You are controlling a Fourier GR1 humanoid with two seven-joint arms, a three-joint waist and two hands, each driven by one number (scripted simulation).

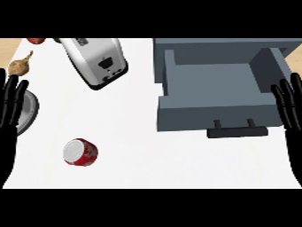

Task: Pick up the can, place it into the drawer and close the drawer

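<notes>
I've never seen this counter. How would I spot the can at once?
Start at the grey open drawer on the right of the white counter, then look to the lower left. The can sits there alone, nearer the left hand. It is the only red thing with a silver top; the toaster above is larger and silver.

1. The left hand (1, 104) shows at the view's left edge, fingers straight and pointing up, holding nothing.
2. The right hand (300, 104) shows at the right edge in the same pose, fingers straight, upright and slightly spread.
</notes>
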